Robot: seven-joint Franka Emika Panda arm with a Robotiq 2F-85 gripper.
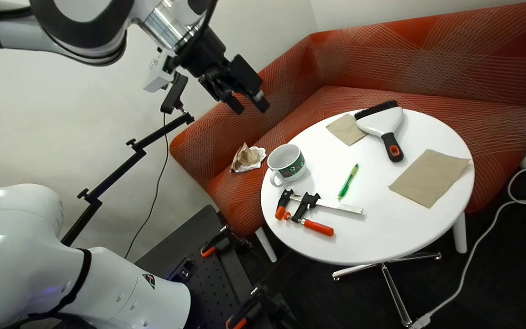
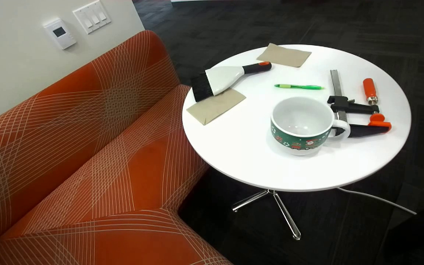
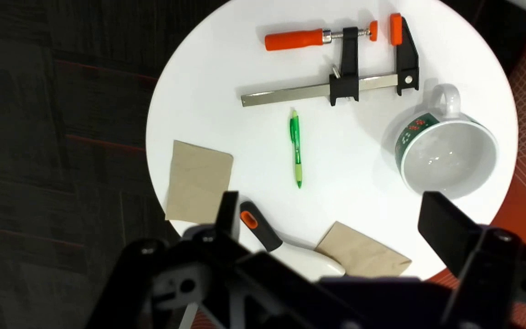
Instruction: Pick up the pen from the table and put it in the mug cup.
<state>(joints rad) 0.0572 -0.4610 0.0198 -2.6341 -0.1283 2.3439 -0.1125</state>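
The thin green pen (image 1: 348, 182) lies flat on the round white table (image 1: 381, 233). It also shows in an exterior view (image 2: 299, 87) and in the wrist view (image 3: 296, 148). The mug cup (image 1: 287, 163) stands upright near the table's edge, pale with a green printed band and a handle. It also shows in an exterior view (image 2: 302, 119) and in the wrist view (image 3: 448, 155), where its visible inside is empty. My gripper (image 1: 249, 107) is high above the table, apart from everything. Its fingers are wide apart with nothing between them in the wrist view (image 3: 329, 208).
An orange-handled bar clamp (image 1: 320, 204) lies beside the mug and the pen. A white brush with a black handle (image 1: 381, 123) partly covers a brown paper piece (image 1: 346, 129). Another brown paper (image 1: 429, 177) lies near the edge. A red couch (image 1: 409, 68) borders the table, with crumpled paper (image 1: 248, 157) on it.
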